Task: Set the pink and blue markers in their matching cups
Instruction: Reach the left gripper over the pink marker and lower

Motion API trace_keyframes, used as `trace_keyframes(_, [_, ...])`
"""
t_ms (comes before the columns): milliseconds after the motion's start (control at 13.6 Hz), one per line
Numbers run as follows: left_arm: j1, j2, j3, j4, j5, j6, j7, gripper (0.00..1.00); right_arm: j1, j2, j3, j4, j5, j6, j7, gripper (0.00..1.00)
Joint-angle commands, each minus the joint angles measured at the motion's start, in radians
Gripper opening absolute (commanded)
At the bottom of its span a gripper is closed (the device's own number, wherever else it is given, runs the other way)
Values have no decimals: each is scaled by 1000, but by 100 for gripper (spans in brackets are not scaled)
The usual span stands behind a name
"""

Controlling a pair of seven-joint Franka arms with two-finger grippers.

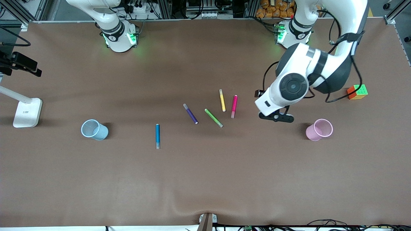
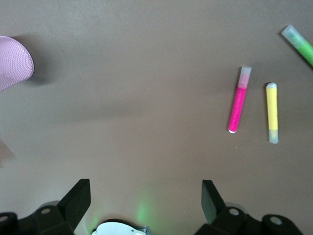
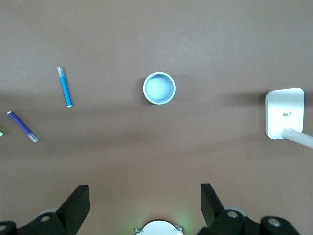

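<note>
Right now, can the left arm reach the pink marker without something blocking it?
Probably yes. The left gripper hangs open over bare table beside the pink marker; only the yellow marker lies close beside it.

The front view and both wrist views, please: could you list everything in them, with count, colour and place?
pink marker: one, magenta, flat, beside the yellow one
blue marker: one, blue, flat, nearest the front camera
other markers: three; yellow, green, purple, mid-table
pink cup: one, upright, toward the left arm's end
blue cup: one, upright, toward the right arm's end
puzzle cube: one, multicoloured, farther than the pink cup
lamp base: one, white, at the right arm's end
left tool: open, over bare table between pink marker and pink cup
right tool: open, high above the blue cup's area
</note>
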Motion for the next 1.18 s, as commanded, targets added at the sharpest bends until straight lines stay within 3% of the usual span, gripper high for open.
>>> trace_keyframes(0, [-50, 50, 3, 33, 31, -9, -14, 100, -2, -15, 7, -10, -6, 1, 5, 100])
trace_keyframes(736, [-147, 179, 2, 39, 38, 90, -268, 100, -2, -15, 7, -11, -6, 0, 5, 100])
trace_keyframes(1105, [-153, 213, 3, 53, -15, 90, -333, 100, -2, -15, 7, -10, -6, 1, 5, 100])
